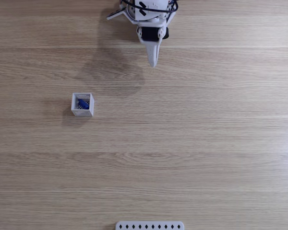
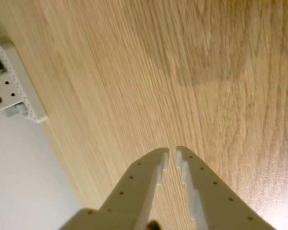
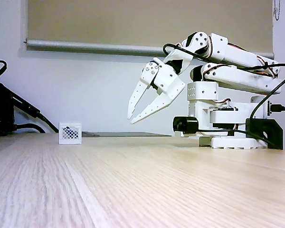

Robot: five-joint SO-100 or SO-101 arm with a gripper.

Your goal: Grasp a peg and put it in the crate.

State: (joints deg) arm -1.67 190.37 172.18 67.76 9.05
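Tabletop (image 1: 192, 143), wood grain. Crate (image 1: 82, 105) sits left of centre in a fixed view, peg (image 1: 82, 102) lying inside it. End effector (image 1: 153, 61) hangs above the far edge, well apart from the crate, tips nearly closed, empty.

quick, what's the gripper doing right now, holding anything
Gripper: nearly closed, only a narrow gap between the fingertips, holding nothing. It hangs above the bare table; the peg lies in the crate.
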